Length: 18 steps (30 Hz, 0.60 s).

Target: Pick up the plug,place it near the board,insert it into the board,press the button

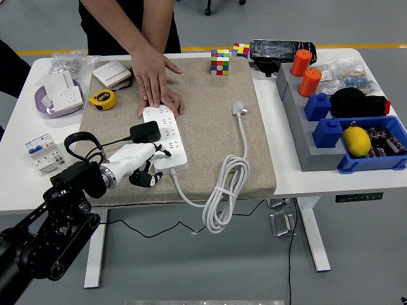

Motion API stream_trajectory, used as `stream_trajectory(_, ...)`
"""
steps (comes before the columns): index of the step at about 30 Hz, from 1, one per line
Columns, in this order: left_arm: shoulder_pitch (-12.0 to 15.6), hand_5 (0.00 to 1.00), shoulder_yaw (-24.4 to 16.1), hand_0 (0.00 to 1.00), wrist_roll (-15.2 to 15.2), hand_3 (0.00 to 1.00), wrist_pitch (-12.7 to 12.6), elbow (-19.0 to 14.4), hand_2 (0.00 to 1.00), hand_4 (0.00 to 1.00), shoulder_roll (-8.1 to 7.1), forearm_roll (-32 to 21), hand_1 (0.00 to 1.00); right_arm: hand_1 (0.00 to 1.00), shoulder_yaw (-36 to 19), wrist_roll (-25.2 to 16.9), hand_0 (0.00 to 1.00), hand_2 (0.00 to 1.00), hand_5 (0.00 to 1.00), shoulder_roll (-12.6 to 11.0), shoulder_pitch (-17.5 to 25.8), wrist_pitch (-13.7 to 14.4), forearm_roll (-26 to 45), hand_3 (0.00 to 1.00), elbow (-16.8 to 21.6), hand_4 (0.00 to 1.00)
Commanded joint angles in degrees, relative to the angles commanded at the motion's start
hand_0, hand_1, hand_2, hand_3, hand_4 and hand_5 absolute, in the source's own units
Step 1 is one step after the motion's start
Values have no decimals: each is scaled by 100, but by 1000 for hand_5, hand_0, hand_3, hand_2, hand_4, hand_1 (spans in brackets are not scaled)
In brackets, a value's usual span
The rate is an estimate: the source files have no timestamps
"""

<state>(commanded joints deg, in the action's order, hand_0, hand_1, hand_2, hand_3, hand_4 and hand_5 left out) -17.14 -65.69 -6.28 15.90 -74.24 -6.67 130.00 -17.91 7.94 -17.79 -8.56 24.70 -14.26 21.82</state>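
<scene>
A white power strip (166,136) lies on the tan mat (210,121). A black plug (145,131) sits in the strip's left side, its thin black cable running off to the left. My left hand (147,166), white with dark fingertips, rests at the strip's near end just below the plug. Its fingers (147,180) are curled and hold nothing, and one dark fingertip lies on the strip's near end. A person's hand (158,82) presses flat on the strip's far end. My right arm is out of view.
The strip's own white cable (222,190) is coiled at the mat's front edge, its white plug (238,109) lying loose. A yellow tape measure (102,98), a breaker (43,151), a purple bowl (44,101), puzzle cubes (220,61) and blue bins (369,152) stand around.
</scene>
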Motion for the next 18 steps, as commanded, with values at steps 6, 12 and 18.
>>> stream_trajectory(6, -10, 2, 37, 156, 26, 774, -36, 102, 139, 579, 5, 0, 28, 806, -2, 2, 867, 778, 944, 0, -10, 0, 2, 789, 0, 998)
stream_trajectory(12, -20, 2, 95, 156, 63, 771, -160, 228, 138, 578, 27, 0, 28, 806, 2, 2, 867, 778, 944, 1, -9, 0, 5, 788, -1, 998)
stream_trajectory(18, -1, 2, 196, 156, 99, 762, -158, 285, 138, 579, 24, 0, 27, 806, -3, 3, 867, 778, 944, 5, -11, 0, 4, 788, -1, 998)
